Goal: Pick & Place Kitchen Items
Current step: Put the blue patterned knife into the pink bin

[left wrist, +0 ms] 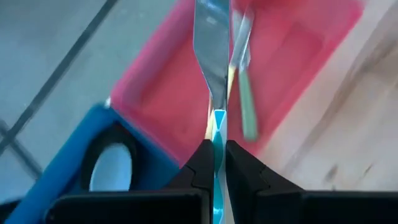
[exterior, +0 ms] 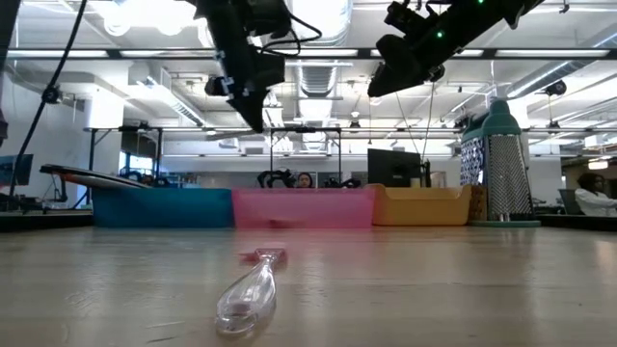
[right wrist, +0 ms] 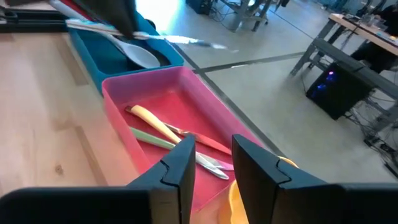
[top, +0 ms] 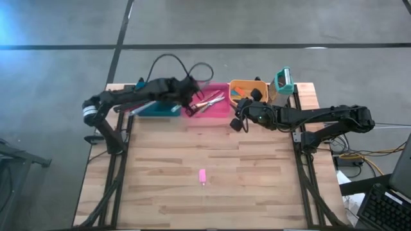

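The wooden worktop [top: 212, 192] fills the lower middle of the high view, and three square bins sit in a row along its upper edge: the teal bin [top: 158, 110] at upper left of centre, the pink bin [top: 210, 110] in the middle, the orange bin [top: 247, 90] to its right. An upright teal-and-white gadget [top: 283, 80] stands beside the orange bin at upper right. The left arm reaches in from the left of the frame, and its left claw [left wrist: 216, 163] hangs over the near edge of the pink bin, clenched on a blue-handled knife [left wrist: 214, 74] whose blade sticks out roughly level over the bin. The right arm comes in from the right; its right claw [right wrist: 211, 160] hovers over the pink bin's right side with its fingers apart and nothing between them. In the pink bin lie a yellow-handled knife [right wrist: 152, 119] and a green-handled knife [right wrist: 149, 138]. A small spatula with a pink head and a clear handle lies alone on the worktop, low in the centre of the frame
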### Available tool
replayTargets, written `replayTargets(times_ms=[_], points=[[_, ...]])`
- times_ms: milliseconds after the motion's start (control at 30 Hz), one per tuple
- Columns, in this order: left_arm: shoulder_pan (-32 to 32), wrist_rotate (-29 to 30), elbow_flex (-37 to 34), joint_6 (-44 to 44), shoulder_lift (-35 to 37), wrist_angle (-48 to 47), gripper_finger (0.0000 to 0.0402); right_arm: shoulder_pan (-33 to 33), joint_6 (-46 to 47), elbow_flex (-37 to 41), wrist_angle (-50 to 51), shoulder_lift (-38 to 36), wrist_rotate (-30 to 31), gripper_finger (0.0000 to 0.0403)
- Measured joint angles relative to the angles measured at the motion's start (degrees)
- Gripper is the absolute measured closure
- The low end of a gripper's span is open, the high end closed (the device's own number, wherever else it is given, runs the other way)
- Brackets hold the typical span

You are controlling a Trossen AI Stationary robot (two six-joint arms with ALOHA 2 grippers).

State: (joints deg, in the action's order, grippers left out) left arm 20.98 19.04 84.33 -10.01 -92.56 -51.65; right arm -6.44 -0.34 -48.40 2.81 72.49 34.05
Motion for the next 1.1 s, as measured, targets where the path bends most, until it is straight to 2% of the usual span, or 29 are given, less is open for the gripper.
replayTargets(times_ms=[267, 700, 1100], points=[[4.7, -6.2, 8.9, 4.0, -8.7, 0.1, 0.0381, 0.0, -0.3, 0.0, 0.0, 0.0, 0.7, 0.0314], [7.9, -6.6, 24.1, 6.9, -27.1, -12.6, 0.0381, 0.0, -1.4, 0.0, 0.5, 0.0, 0.7, 0.0300], [9.8, -12.5, 32.1, 5.6, -33.2, -13.2, 0.0381, -0.3, -1.6, 0.0, 0.5, 0.0, 0.8, 0.0319]])
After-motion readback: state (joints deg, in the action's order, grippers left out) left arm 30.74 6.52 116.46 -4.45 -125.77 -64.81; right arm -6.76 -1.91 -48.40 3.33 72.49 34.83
